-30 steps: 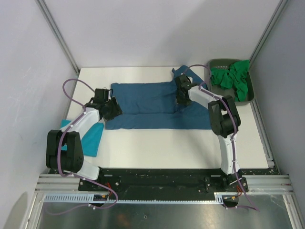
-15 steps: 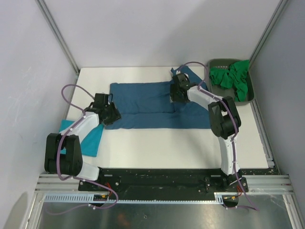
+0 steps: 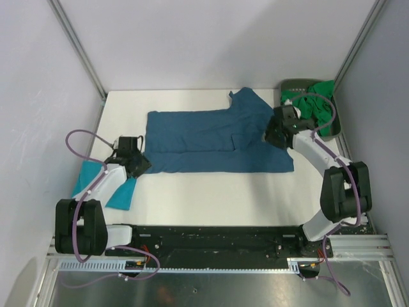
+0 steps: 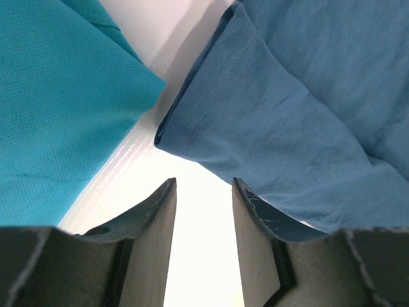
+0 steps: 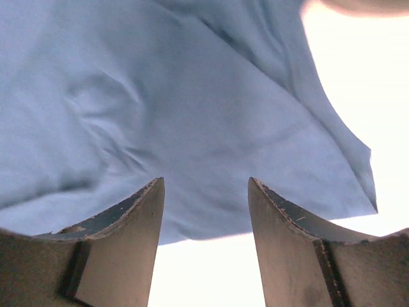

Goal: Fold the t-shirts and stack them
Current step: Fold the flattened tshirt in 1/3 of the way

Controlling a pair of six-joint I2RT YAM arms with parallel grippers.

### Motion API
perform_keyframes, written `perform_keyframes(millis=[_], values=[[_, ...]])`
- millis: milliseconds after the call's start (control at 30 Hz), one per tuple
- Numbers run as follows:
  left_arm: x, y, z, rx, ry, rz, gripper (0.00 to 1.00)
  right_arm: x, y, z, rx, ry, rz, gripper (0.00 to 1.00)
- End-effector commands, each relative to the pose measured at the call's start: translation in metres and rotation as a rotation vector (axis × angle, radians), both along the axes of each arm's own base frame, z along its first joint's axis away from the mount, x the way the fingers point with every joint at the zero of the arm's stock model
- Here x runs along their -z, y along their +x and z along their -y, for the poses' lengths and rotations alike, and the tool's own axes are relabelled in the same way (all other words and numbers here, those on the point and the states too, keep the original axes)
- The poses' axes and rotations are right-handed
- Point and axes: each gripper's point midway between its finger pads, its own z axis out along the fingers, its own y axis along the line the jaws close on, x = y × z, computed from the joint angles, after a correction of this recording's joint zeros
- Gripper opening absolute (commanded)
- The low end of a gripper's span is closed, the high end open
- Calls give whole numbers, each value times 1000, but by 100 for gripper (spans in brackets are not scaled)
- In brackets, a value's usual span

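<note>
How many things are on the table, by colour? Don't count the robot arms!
Dark steel-blue cloth t-shirt: 1
Turquoise cloth t-shirt: 1
Bright green cloth heap: 1, shirts inside uncountable
Dark grey plastic tray: 1
Total: 4

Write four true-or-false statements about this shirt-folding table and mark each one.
1. The dark blue t-shirt lies spread on the table. True.
2. Green shirts sit in the tray at the far right. True.
3. The left pincer grips the turquoise shirt. False: it is open and empty, over bare table.
4. The right pincer holds a green shirt. False: it is open, holding nothing.
</note>
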Motion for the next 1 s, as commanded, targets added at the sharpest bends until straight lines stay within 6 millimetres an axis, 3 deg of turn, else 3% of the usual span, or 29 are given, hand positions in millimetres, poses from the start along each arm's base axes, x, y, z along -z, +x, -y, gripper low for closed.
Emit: perform_keyframes(millis=[0, 133, 267, 633, 967], values=[[-11, 3, -6, -64, -5, 60, 45, 38, -56, 37, 123, 75, -134, 59], [-13, 1, -6, -60, -8, 68, 45, 55, -89, 72, 208, 126, -153, 58], [-11, 0, -4, -54, -17, 64, 45, 62, -105, 84, 243, 136, -150, 58], [-10, -1, -5, -43, -16, 59, 45, 80, -98, 111, 326, 158, -161, 57], [-10, 0, -6, -44, -15, 59, 45, 113, -90, 106, 320, 197, -226, 52]])
